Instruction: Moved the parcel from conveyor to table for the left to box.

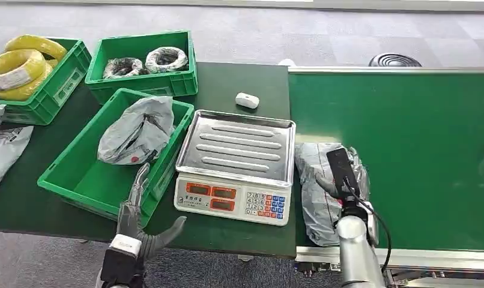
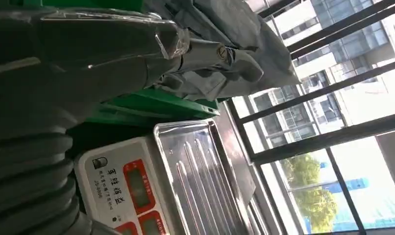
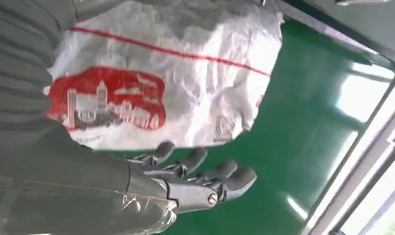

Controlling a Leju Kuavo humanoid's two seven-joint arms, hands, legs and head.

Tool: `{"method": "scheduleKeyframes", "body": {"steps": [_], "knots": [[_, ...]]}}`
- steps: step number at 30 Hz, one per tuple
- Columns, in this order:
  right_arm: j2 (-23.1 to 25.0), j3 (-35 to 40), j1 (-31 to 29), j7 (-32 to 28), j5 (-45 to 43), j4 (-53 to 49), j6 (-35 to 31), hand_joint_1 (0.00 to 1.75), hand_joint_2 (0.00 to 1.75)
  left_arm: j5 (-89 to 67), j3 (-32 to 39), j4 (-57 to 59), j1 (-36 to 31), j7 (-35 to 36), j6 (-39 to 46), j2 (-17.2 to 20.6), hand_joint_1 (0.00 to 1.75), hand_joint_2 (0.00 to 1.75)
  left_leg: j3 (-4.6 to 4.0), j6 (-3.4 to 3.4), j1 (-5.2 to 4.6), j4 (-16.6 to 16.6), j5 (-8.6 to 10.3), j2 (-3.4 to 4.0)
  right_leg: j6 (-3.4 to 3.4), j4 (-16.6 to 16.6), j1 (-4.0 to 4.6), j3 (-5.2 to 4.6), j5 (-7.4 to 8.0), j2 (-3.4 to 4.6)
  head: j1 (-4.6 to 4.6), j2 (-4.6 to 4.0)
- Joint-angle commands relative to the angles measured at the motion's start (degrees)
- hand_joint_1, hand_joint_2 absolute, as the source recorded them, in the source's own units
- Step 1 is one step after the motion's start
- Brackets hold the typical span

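Observation:
A grey plastic parcel [image 1: 314, 186] lies at the left end of the green conveyor belt [image 1: 408, 150], beside the scale. My right hand [image 1: 343, 171] is over it. In the right wrist view the parcel [image 3: 176, 73] shows a red print, and my right hand [image 3: 200, 181] has its fingers [image 3: 225, 169] stretched along the parcel's side, barely curled, with a strip of belt between; the thumb is hidden. My left hand [image 1: 137, 219] hovers with fingers spread at the front corner of the near green crate [image 1: 71, 180], holding nothing.
A scale with a steel pan [image 1: 236, 150] stands on the dark table [image 1: 239, 81] between crate and belt. A grey bag [image 1: 137, 132] lies in the near crate. Two more crates [image 1: 179, 81] sit behind with coils. A small white object [image 1: 247, 100] lies beyond the scale.

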Motion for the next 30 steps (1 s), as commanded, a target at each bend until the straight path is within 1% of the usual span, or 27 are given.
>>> {"method": "scheduleKeyframes", "body": {"steps": [1,2,3,5,6,8,10,13,16,17,18,19,22,23,24,26,27,30], "knots": [[-0.13,2.69,-6.15,0.93,-0.73,23.34,-3.83,0.0,1.75,0.79,-1.63,4.57,-2.42,0.15,0.43,0.67,0.0,1.75,0.15,-0.02,0.01,-0.13,0.03,0.23,0.0,-0.17,0.04,0.13,0.09,-0.01,0.0,0.0],[-0.22,2.64,-6.15,0.63,-0.87,23.64,-3.98,0.0,1.75,0.83,-1.64,4.68,-2.56,0.19,0.41,0.65,0.0,1.75,0.12,-0.02,0.02,-0.1,0.02,0.15,0.0,-0.14,0.03,0.13,0.06,-0.04,0.0,0.0],[-0.47,2.96,-6.31,2.04,0.4,24.41,-5.17,0.0,1.75,0.89,-1.66,4.69,-2.65,0.25,0.4,0.59,0.0,1.75,0.11,-0.02,-0.01,-0.08,0.01,0.13,0.0,-0.09,0.0,0.1,0.04,-0.02,0.0,0.0],[-0.72,2.36,-6.55,2.95,0.36,25.92,-4.62,0.0,1.75,0.98,-1.75,4.64,-3.08,0.45,0.12,0.49,0.0,1.75,0.13,-0.03,0.02,-0.15,0.05,0.17,-0.01,-0.19,0.03,0.15,0.08,-0.11,0.02,0.0],[-1.11,2.86,-6.63,4.87,1.93,26.98,-5.37,0.0,1.75,1.02,-1.75,4.64,-3.22,0.55,0.03,0.43,0.0,1.75,0.07,-0.02,0.0,-0.05,0.01,0.08,0.0,-0.06,-0.01,0.07,0.03,-0.04,0.0,0.0],[-1.28,1.79,-6.73,4.04,1.32,28.75,-5.5,0.0,1.75,1.06,-1.71,4.67,-3.38,0.81,-0.21,0.35,0.0,1.75,0.08,-0.03,0.01,-0.07,0.02,0.06,-0.01,-0.1,0.01,0.1,0.03,-0.11,0.0,0.0],[-1.56,1.62,-6.87,6.01,2.47,30.42,-5.53,0.0,1.75,1.02,-1.81,4.81,-3.51,0.94,-0.48,0.42,0.0,1.75,0.08,-0.04,0.01,-0.09,0.05,0.04,-0.01,-0.13,0.01,0.12,0.05,-0.17,0.0,0.0],[-1.65,1.23,-6.84,5.5,2.52,30.95,-5.83,0.0,1.75,1.02,-1.77,4.94,-3.58,0.96,-0.49,0.39,0.0,1.75,0.07,-0.02,0.01,-0.06,0.03,0.0,-0.01,-0.09,0.01,0.09,0.02,-0.15,0.0,0.0],[-1.62,1.23,-6.94,5.5,2.52,30.95,-5.78,0.0,1.75,1.02,-1.76,4.96,-3.55,0.96,-0.49,0.4,0.0,1.75,0.11,-0.03,0.02,-0.16,0.09,0.01,-0.01,-0.21,0.03,0.16,0.07,-0.3,0.0,0.0],[-1.62,1.23,-6.94,5.5,2.52,30.95,-5.78,0.0,1.75,1.02,-1.76,4.96,-3.55,0.96,-0.49,0.4,0.0,1.75,0.1,-0.01,-0.01,-0.04,0.01,-0.03,0.0,-0.07,-0.01,0.11,-0.01,-0.14,0.0,0.0],[-1.62,1.23,-6.94,5.5,2.52,30.95,-5.78,0.0,1.75,1.02,-1.76,4.96,-3.55,0.96,-0.49,0.4,0.0,1.75,0.12,-0.02,-0.01,-0.12,0.06,0.0,0.0,-0.17,0.01,0.15,0.04,-0.24,0.0,0.0],[-1.76,1.34,-6.93,7.33,4.1,31.4,-6.01,0.0,1.75,0.98,-1.79,4.98,-3.56,0.97,-0.67,0.37,0.0,1.75,0.12,-0.03,0.01,-0.15,0.09,0.04,0.0,-0.21,0.03,0.16,0.08,-0.28,0.0,-0.02],[-1.84,0.88,-6.73,7.37,4.34,32.12,-5.96,0.0,1.75,0.97,-1.82,5.14,-3.9,1.0,-0.92,0.38,0.0,1.75,0.12,-0.02,0.01,-0.1,0.06,-0.04,0.0,-0.15,0.01,0.16,0.04,-0.26,0.02,0.0],[-1.9,0.68,-6.7,7.0,4.38,32.34,-5.81,0.23,1.75,0.97,-1.86,5.36,-4.14,1.03,-1.06,0.42,0.0,1.75,0.13,-0.03,0.02,-0.16,0.11,-0.05,0.0,-0.22,0.02,0.19,0.08,-0.34,0.0,0.0],[-1.88,0.62,-6.69,6.87,4.54,32.32,-6.06,1.62,1.75,0.96,-1.84,5.49,-4.23,1.03,-1.06,0.41,0.0,1.75,0.13,-0.03,0.02,-0.14,0.11,-0.06,-0.01,-0.21,0.03,0.2,0.07,-0.33,0.0,0.0],[-1.89,0.66,-6.75,6.82,4.59,32.45,-5.8,1.62,1.75,0.96,-1.86,5.55,-4.28,1.03,-1.11,0.43,0.0,1.75,0.18,-0.02,0.01,-0.08,0.06,-0.08,-0.01,-0.13,0.0,0.21,0.02,-0.27,0.0,0.0],[-1.89,0.66,-6.75,6.82,4.59,32.45,-5.8,1.75,1.75,0.96,-1.86,5.55,-4.28,1.03,-1.11,0.43,0.0,1.75,0.2,-0.02,0.0,-0.05,0.03,-0.06,-0.01,-0.08,-0.01,0.21,0.0,-0.19,0.0,0.0],[-2.0,0.95,-6.86,7.27,5.5,32.31,-6.14,1.75,1.75,0.99,-1.83,5.58,-4.32,1.01,-1.28,0.33,0.0,1.75,0.22,-0.02,0.02,-0.09,0.06,-0.08,-0.01,-0.15,0.01,0.26,0.03,-0.27,0.0,-0.02]]}}
